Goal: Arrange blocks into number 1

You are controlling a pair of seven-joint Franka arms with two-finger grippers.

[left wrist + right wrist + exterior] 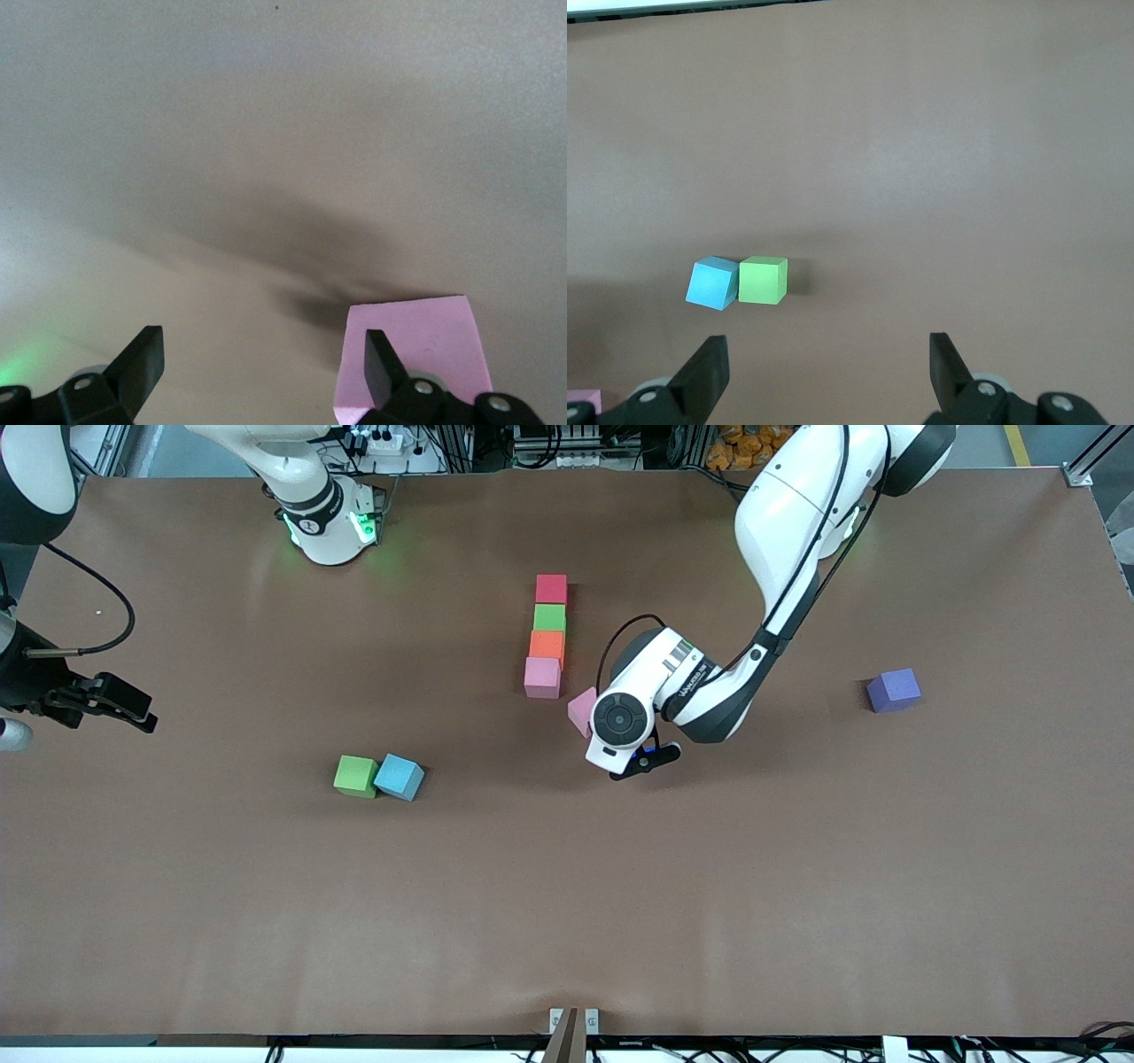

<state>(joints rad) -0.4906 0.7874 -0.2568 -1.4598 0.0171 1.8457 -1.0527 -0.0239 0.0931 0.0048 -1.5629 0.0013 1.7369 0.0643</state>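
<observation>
While the left arm is reaching out from its base and bending down at the elbow toward mid-table, its wrist is pointing down and the left gripper is sitting low over the table, just beside the loose pink block. In the left wrist view the left gripper is standing wide with nothing between the fingers; one finger is overlapping the pink block, contact cannot be told.

Four blocks are lying in a touching column near mid-table: red block farthest from the front camera, then green block, orange block, and a second pink block nearest. The loose pink block is lying rotated, just beside that column's near end, toward the left arm's end of the table and not in line with it.

A second green block and the blue block are touching each other, nearer the front camera and toward the right arm's end. Purple block is sitting alone, well apart, toward the left arm's end.

Right arm is waiting at its end of the table, forearm level, right gripper hanging in the air. In the right wrist view the right gripper is spread wide and empty, looking across at the blue block and green block.
</observation>
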